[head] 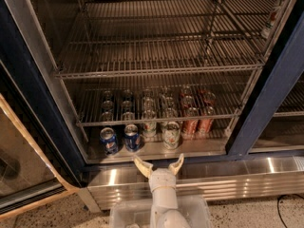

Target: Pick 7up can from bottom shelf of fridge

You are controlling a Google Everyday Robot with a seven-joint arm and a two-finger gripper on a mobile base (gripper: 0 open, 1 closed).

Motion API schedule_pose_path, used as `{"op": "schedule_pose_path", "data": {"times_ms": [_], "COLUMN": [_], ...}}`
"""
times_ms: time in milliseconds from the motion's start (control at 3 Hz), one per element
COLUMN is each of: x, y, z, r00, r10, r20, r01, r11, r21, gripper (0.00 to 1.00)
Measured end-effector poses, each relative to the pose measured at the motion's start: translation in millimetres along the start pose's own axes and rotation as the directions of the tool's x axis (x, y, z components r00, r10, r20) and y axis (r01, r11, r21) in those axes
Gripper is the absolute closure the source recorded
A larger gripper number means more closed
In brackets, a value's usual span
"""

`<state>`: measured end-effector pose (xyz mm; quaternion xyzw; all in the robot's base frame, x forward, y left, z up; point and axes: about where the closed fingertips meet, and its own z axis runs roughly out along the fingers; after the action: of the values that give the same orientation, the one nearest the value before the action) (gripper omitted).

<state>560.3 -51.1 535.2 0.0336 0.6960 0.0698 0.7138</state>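
Observation:
The fridge (266,103) stands open, with a dark blue frame and steel wire racks. On its bottom shelf (199,148) a pale whitish-green 7up can (171,134) stands upright at the front, another pale can (149,127) just left of it. My gripper (158,164) is open, its two pale fingers spread in a V. It hangs just in front of the shelf's front edge, below and slightly left of the 7up can, not touching it.
Two blue Pepsi cans (109,140) (131,137) stand left of the 7up can and red-orange cans (190,125) to its right. More cans fill the rows behind. A wire rack (156,118) runs low over the cans. A ribbed stainless base panel (228,177) lies below.

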Motion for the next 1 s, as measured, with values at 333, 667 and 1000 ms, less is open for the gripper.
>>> {"op": "schedule_pose_path", "data": {"times_ms": [333,667,1000], "x": [-0.6,-14.5,-14.5], "y": [-3.7,-6.9,-7.0], "z": [6.7,4.4,4.5], "r00": [0.997,0.988,0.988], "r10": [-0.06,-0.113,-0.113], "r20": [0.053,0.102,0.102], "r01": [0.055,0.1,0.1], "r11": [0.9935,0.9871,0.987], "r21": [0.1,0.126,0.126], "gripper": [0.0,0.0,0.0]}}
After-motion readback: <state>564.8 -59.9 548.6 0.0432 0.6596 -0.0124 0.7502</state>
